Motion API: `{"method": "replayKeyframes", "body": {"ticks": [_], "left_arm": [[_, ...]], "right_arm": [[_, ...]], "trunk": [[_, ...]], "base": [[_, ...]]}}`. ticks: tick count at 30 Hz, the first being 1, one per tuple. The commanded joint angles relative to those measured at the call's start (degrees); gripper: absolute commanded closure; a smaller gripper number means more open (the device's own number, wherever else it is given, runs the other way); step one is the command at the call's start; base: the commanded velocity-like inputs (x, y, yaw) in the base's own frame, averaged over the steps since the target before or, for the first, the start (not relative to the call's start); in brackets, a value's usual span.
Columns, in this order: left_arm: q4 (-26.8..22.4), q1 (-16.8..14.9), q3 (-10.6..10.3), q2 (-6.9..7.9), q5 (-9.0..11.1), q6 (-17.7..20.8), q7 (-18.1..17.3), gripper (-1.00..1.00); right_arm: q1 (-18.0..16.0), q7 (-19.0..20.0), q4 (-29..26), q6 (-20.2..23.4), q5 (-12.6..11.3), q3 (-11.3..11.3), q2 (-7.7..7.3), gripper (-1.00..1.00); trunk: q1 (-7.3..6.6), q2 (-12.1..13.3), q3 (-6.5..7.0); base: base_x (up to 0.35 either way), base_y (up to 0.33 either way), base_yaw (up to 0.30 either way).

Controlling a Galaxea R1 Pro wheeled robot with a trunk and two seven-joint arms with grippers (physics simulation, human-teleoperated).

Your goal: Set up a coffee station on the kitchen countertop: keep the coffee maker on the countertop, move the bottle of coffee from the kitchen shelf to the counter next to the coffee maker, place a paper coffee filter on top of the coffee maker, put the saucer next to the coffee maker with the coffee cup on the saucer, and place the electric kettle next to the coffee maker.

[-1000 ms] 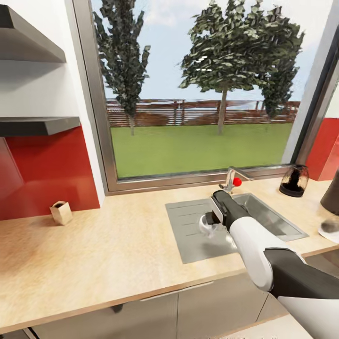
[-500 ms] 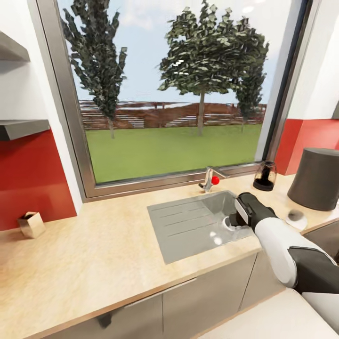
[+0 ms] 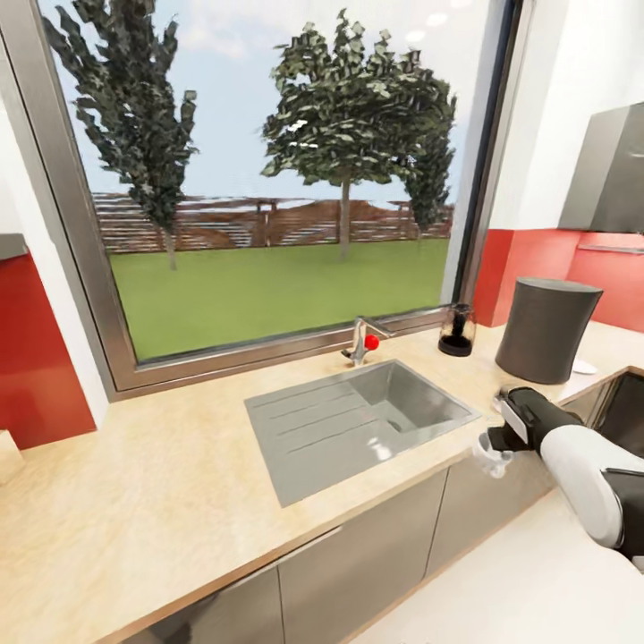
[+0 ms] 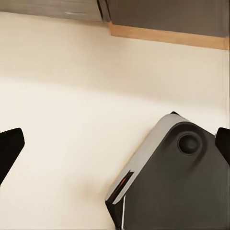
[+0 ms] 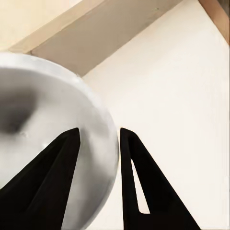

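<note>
one gripper in play: the right gripper [image 3: 499, 440] hangs just off the front edge of the kitchen countertop [image 3: 179, 465], its two black fingers [image 5: 57, 182] pinched on the rim of the coffee cup. the cup's open mouth is turned toward the wrist camera, so it seems carried tilted rather than level; exact angle unclear. in the left wrist view the left gripper's tips sit wide apart with nothing between them, over pale floor. behind the cup is the steel sink [image 3: 358, 425]. farther right stands the coffee maker [image 3: 546, 329], upright, long axis vertical. the electric kettle [image 3: 457, 331] stands upright near the window sill.
</note>
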Motion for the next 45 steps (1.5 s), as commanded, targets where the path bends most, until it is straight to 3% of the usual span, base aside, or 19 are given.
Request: {"method": "replayKeyframes", "body": {"ticks": [1,5,8,11,13,16,21,24,25,31,36,38,39,45], "left_arm": [[-0.44,0.06,-0.15,0.01,0.37,-0.02,0.16,-1.00],[-1.10,0.06,-0.15,0.01,0.33,0.09,0.15,-1.00],[-1.39,0.06,-0.15,-0.02,0.39,0.04,0.12,-1.00],[-1.45,0.06,-0.13,-0.06,0.41,-0.12,-0.58,-1.00],[-1.47,0.08,-0.13,-0.07,0.48,-0.24,-1.89,-1.00],[-1.47,0.06,-0.09,-0.14,0.54,-0.36,-2.36,-1.00],[-1.15,0.08,-0.08,-0.41,0.60,-0.62,-2.51,-1.00],[-1.00,0.06,-0.10,-0.66,0.51,-0.84,-2.55,-1.00],[-1.04,0.06,-0.23,-0.98,0.40,-0.89,-2.51,-1.00],[-1.38,0.06,-0.17,-0.88,0.88,-0.93,-2.49,-1.00],[-1.95,0.09,-0.17,-1.03,0.52,-0.96,-2.41,-1.00],[-2.37,0.08,-0.21,-1.14,0.36,-0.84,-2.34,-1.00],[-3.00,0.11,-0.30,-1.15,0.34,-0.89,-2.54,-1.00],[-3.07,0.08,-0.52,-2.29,0.55,-0.88,-2.85,-1.00]], "right_arm": [[-0.01,0.16,0.71,-0.39,-0.07,-0.63,-0.71,1.00],[-0.01,0.26,5.63,-4.99,0.09,-0.60,-3.00,1.00],[0.29,0.31,10.33,-10.67,0.03,-0.53,-6.27,1.00],[1.38,0.35,11.27,-12.72,-0.07,-0.51,-8.13,1.00],[4.35,0.37,11.63,-15.22,-0.13,-0.50,-9.49,1.00],[8.62,0.56,11.72,-17.72,-0.12,-0.50,-9.57,1.00],[14.63,0.91,11.80,-21.44,-0.20,-0.56,-8.58,1.00],[19.86,0.97,11.81,-25.44,-0.32,-0.58,-6.84,1.00],[22.79,0.98,11.82,-27.48,-0.39,-0.59,-5.55,1.00],[32.46,0.95,11.82,-35.11,-0.40,-0.59,-2.49,1.00],[37.80,0.91,11.82,-40.38,-0.39,-0.59,-0.93,1.00],[40.54,0.90,11.82,-43.52,-0.39,-0.59,-0.01,1.00],[44.16,0.95,11.82,-48.55,-0.39,-0.59,1.58,1.00],[48.54,0.98,11.82,-53.40,-0.30,-0.59,4.48,1.00]], "trunk": [[0.02,-0.03,0.05],[0.02,-0.03,0.28],[0.02,-0.03,0.45],[0.02,-0.03,0.63],[0.02,-0.03,0.75],[0.02,-0.03,0.93],[0.02,-0.03,1.21],[0.02,-0.03,1.31],[0.02,-0.03,1.32],[0.02,-0.03,1.33],[0.02,-0.03,1.34],[0.02,-0.03,1.34],[0.02,-0.03,1.34],[0.02,-0.03,1.34]], "base": [[0.000,0.000,-0.260],[0.000,0.000,-0.258],[0.000,0.000,-0.249],[0.000,0.000,-0.243],[0.000,0.000,-0.240],[0.000,0.000,-0.233],[0.000,0.000,-0.211],[0.000,0.000,-0.160],[0.000,0.000,-0.105],[0.000,0.000,-0.050],[0.000,0.000,-0.006],[0.000,0.000,-0.002],[0.000,0.000,0.000],[0.000,0.000,0.000]]}}
